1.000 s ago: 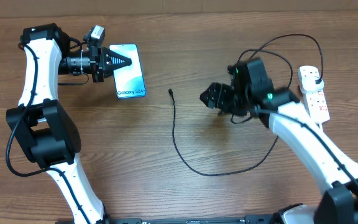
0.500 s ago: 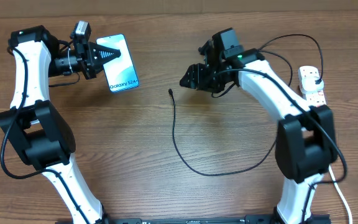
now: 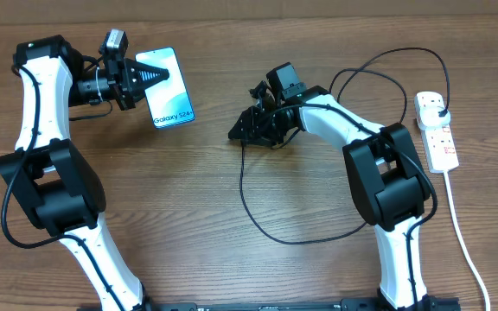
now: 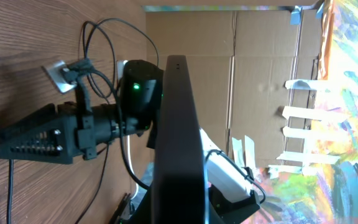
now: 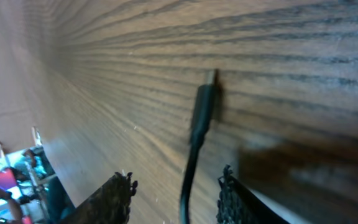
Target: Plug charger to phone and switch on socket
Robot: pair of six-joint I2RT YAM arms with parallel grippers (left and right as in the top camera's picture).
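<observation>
Charger [image 3: 241, 186]: its thin black cable is lying in a wide loop on the wooden table [image 3: 180, 225], nearest the robot's base. One end is running up to the right gripper and the other is curving round to the socket.
White cord [image 3: 461, 233]: is trailing from the socket toward the near right edge.
Right gripper [image 3: 236, 132]: is hovering low at mid-table with its jaws apart. In the wrist view the fingers [image 5: 115, 198] are straddling the cable just behind the connector tip [image 5: 205, 102], not touching it.
Connector tip: is lying flat on the wood, well apart from the phone.
Socket [image 3: 437, 138]: is lying at the right edge, with the white plug [image 3: 436, 105] sitting at its far end.
Left gripper [image 3: 164, 76]: is clamped on the phone at the far left.
Phone [image 3: 173, 102]: is showing its lit screen to the overhead camera, text at the nearer end. In the left wrist view it is showing edge-on.
</observation>
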